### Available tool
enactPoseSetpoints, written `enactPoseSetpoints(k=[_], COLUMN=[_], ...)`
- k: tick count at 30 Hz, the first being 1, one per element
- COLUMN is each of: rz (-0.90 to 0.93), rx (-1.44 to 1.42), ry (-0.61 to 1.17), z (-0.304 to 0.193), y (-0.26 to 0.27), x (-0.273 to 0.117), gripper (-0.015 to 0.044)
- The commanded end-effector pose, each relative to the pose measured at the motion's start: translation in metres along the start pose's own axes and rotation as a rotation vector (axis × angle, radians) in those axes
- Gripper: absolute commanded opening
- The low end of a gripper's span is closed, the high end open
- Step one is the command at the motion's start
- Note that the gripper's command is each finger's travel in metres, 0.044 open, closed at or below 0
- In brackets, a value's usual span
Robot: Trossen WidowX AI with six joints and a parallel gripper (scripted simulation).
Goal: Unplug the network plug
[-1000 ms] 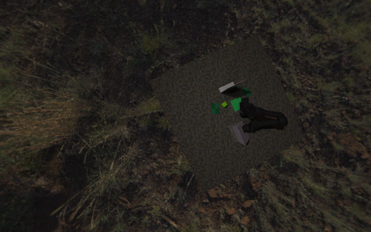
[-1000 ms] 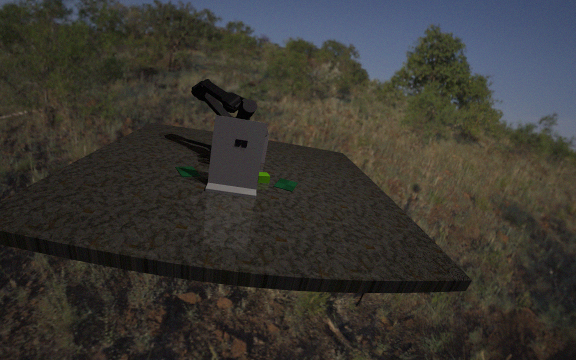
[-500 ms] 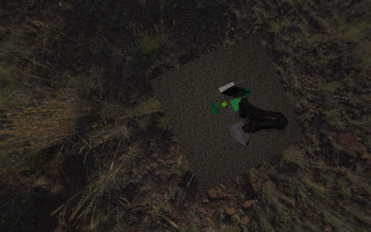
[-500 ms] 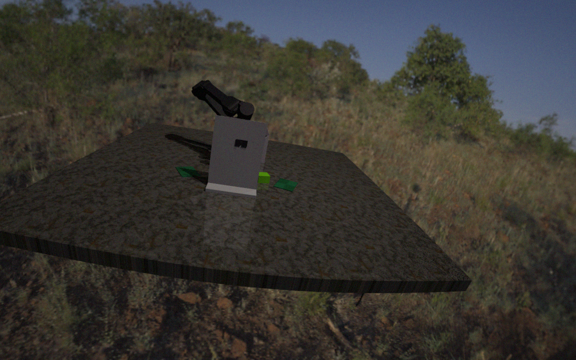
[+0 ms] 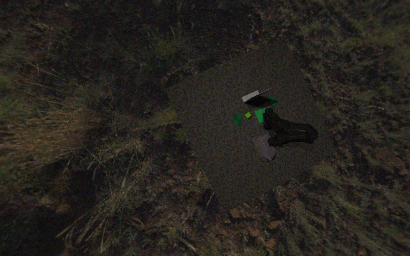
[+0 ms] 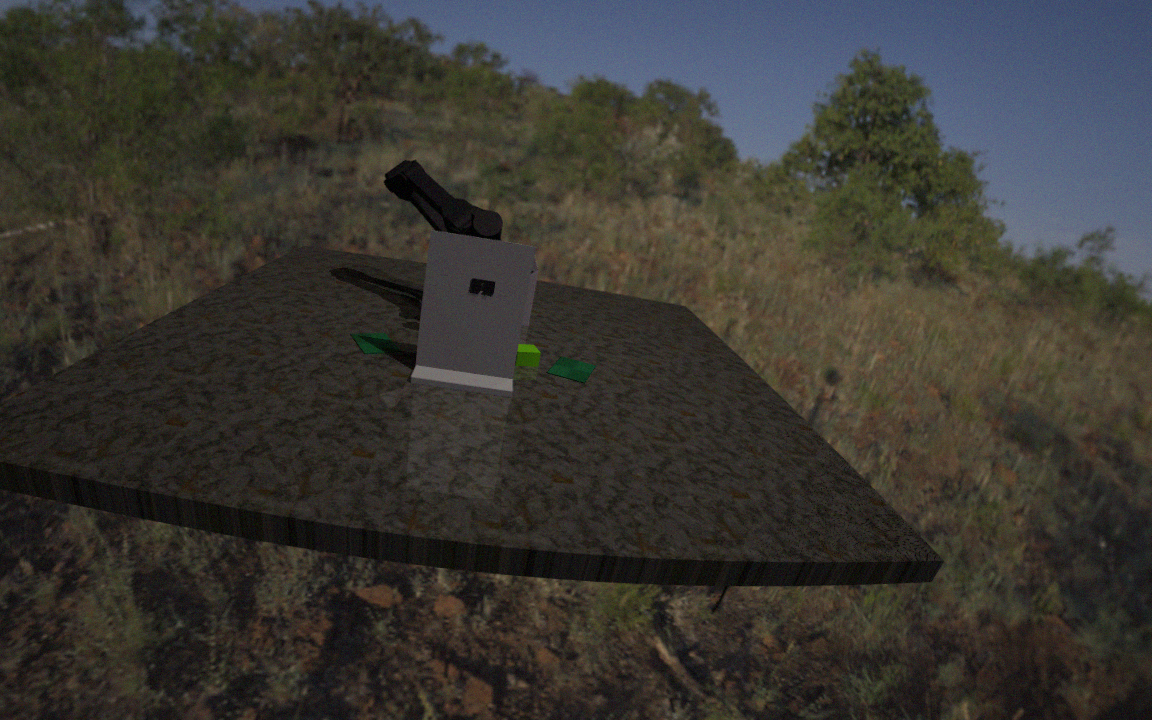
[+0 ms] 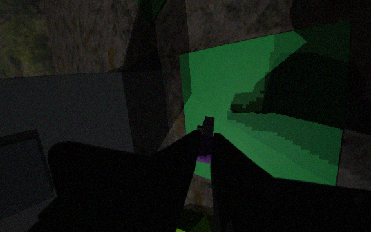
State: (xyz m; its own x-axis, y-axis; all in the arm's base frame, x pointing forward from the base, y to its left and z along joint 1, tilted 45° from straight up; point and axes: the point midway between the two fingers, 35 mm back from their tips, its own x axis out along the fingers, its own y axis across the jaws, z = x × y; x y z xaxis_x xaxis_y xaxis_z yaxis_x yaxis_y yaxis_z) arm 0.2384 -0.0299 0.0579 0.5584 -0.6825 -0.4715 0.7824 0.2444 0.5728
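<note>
The table (image 6: 652, 483) fills the middle of the exterior view, and the upright panel (image 6: 473, 308) is seen standing near its centre, with a dark socket (image 6: 482, 287) in its upper half. In the top view the arm (image 5: 290, 130) is seen right of centre, folded over the slab. The marked square (image 7: 256, 109) takes up the centre and right of the wrist view, crossed by the arm's shadow; a smaller green patch (image 5: 237, 119) and a lime block (image 5: 247, 115) are seen to its left in the top view, and another green patch to its upper right.

The gripper (image 7: 207, 142) is shown at the lower centre of the wrist view, its jaws nearly together and clamped on the plug (image 7: 207, 135), a thin dark piece with a purple patch low down. The plug is thus out of the socket and is held over the near edge of the marked square; whether it touches the table cannot be told.

The plug is judged to be light, small and stiff, with smooth sides that could slip, and its thin tab is likely fragile. It is best held by its flat side walls, as shown, and should be lowered gently before release
</note>
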Motion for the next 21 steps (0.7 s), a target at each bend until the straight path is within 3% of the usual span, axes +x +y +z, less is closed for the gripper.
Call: enactPoseSetpoints(k=[1,21], rz=[-0.003,0.006], rx=[-0.011,-0.014], ry=[0.002,-0.003], z=[0.000,0.003], y=[-0.004,-0.012], x=[0.004,0.014], gripper=[0.0000,0.0000])
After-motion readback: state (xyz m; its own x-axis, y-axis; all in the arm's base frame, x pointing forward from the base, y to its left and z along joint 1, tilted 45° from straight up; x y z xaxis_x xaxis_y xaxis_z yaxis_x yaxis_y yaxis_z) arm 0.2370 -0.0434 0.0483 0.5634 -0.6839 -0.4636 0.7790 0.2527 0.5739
